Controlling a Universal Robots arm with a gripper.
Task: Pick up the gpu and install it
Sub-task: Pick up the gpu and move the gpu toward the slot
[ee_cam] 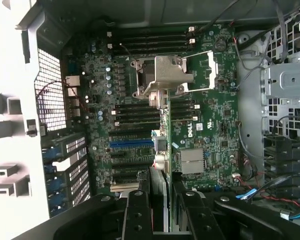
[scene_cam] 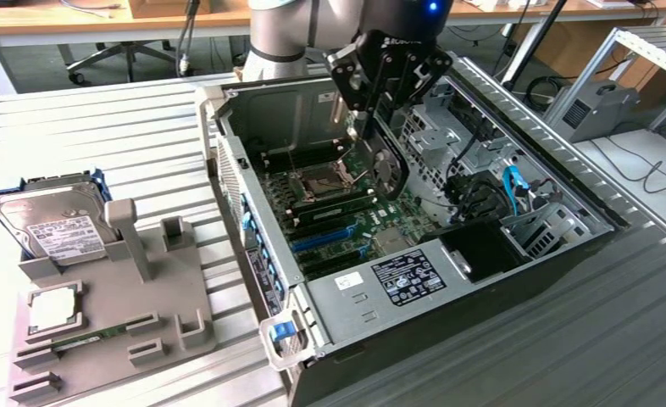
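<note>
My jaws stand partly open and are clamped on the flat sides of the gpu (scene_cam: 387, 170), so the card hangs down from my gripper (scene_cam: 369, 114) inside the open computer case (scene_cam: 225, 170). In the wrist view it shows edge-on between my fingers (ee_cam: 138, 212), a thin dark blade running out over the motherboard (ee_cam: 215, 130). Its far end reaches past the black slots and shows over the processor socket (ee_cam: 172, 75), and the blue slot (ee_cam: 130, 143) is just beside the card. I cannot tell whether its lower edge touches the board or hangs a little above.

The case wall with the perforated grille (ee_cam: 50, 95) stands on one side of the card. The grey drive cage (ee_cam: 290, 85) with loose cables (scene_cam: 512, 188) stands on the other, near but apart from it. The power supply (scene_cam: 407, 275) with its white label sits at the near end of the case.

On the exterior view's left, well apart from me, a grey holder (scene_cam: 119, 288) carries the hard drive (scene_cam: 56, 225) upright and a green memory stick (scene_cam: 79, 342) lying low.
</note>
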